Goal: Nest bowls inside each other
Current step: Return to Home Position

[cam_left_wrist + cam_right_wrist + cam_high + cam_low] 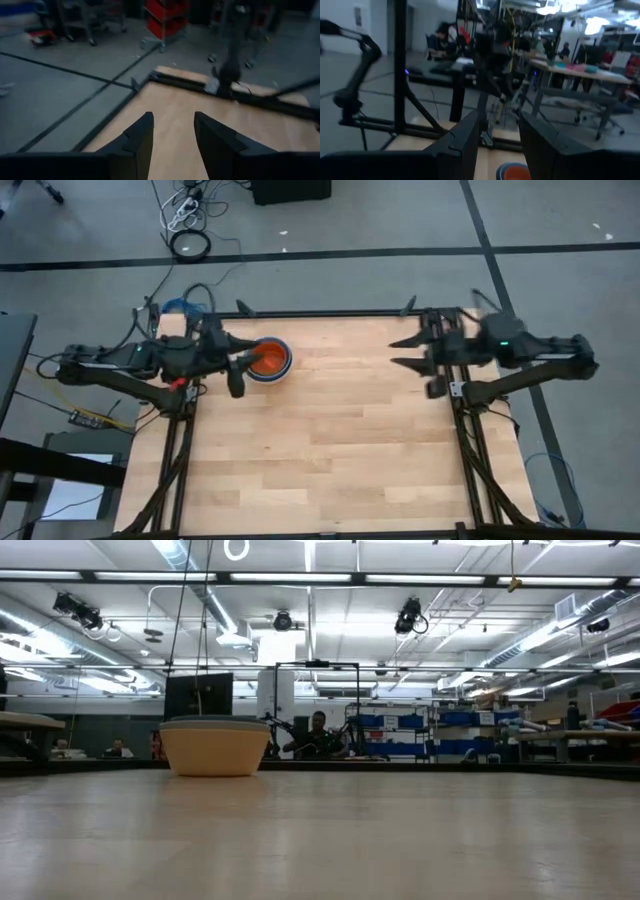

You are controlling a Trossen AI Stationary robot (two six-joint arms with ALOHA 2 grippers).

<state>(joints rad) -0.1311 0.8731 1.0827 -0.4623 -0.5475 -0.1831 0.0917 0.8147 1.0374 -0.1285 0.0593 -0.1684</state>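
Note:
The bowls stand nested in one stack [270,360] on the table's far left part. From above, an orange bowl shows inside a blue rim. The low view shows the stack [213,746] as a yellow outer wall under a grey rim, its base on the wood. The stack's orange and blue top [512,172] also shows in the right wrist view. My left gripper [243,361] hangs open in the air just left of the stack, nothing between its fingers [172,142]. My right gripper [405,352] hangs open near the far right edge, pointing at the stack [500,145].
The black table frame [320,314] runs along the far edge with clamps at its corners. Bare wood [330,450] fills the middle and near part of the table. Cables [185,220] lie on the floor beyond. People sit at desks in the room behind [318,730].

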